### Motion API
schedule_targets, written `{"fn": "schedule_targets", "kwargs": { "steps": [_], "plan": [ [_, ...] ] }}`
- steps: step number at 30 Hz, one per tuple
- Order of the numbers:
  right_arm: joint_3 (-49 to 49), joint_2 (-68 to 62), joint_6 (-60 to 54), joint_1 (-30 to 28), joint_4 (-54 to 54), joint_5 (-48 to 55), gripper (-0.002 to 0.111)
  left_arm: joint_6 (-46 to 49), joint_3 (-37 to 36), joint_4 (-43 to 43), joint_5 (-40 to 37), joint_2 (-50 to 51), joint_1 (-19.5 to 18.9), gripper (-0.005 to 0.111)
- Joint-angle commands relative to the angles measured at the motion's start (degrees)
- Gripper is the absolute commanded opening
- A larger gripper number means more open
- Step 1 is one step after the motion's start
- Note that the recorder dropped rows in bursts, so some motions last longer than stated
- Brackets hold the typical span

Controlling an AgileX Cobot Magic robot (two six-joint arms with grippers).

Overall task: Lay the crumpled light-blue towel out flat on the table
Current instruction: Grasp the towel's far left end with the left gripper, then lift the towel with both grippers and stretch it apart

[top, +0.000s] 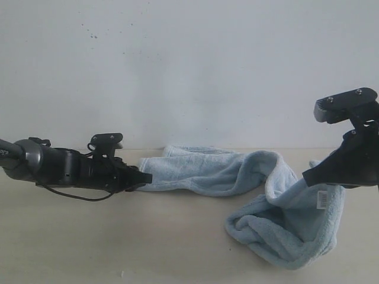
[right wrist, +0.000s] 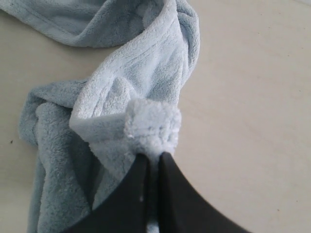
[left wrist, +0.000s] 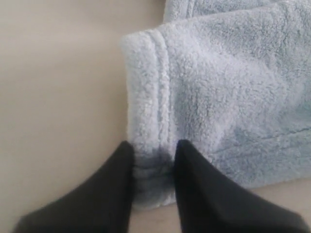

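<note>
Left claw (left wrist: 151, 148) low over the table, black fingers half-closed either side of the hemmed end of the pale light-blue fluffy terry towel (top: 201, 171); firm grip or not, cannot tell. Right claw (right wrist: 153, 158) pinched tight on a raised corner. Towel twisted and bunched toward the right on wide pale beige table (top: 118, 236), bare surface in front.

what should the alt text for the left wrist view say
Close up, the left gripper is closing on the hemmed edge of the fluffy light-blue towel between its two black fingers. The towel lies on the plain beige table.
</note>
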State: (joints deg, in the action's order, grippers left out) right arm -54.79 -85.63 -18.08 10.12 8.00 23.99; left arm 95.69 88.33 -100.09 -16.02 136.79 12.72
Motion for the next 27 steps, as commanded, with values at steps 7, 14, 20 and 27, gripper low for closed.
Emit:
{"fn": "schedule_targets", "kwargs": {
  "steps": [7,14,20,27],
  "plan": [
    [0.1,0.4,-0.4,-0.4,0.7,-0.7,0.001,-6.0,-0.5,7.9,-2.0,-0.5,0.6,0.004],
    [0.1,0.4,-0.2,-0.4,0.7,-1.2,0.001,-15.2,-3.9,20.3,-2.0,-11.9,-1.0,0.004],
    [0.1,4.1,-0.2,-0.4,0.5,-0.3,0.001,-16.8,-12.5,20.5,-2.0,-23.1,-6.6,0.004],
    [0.1,12.3,4.0,-0.4,-7.3,5.5,0.001,-19.2,-23.6,18.3,-2.0,-37.8,-14.5,0.004]
  ]
}}
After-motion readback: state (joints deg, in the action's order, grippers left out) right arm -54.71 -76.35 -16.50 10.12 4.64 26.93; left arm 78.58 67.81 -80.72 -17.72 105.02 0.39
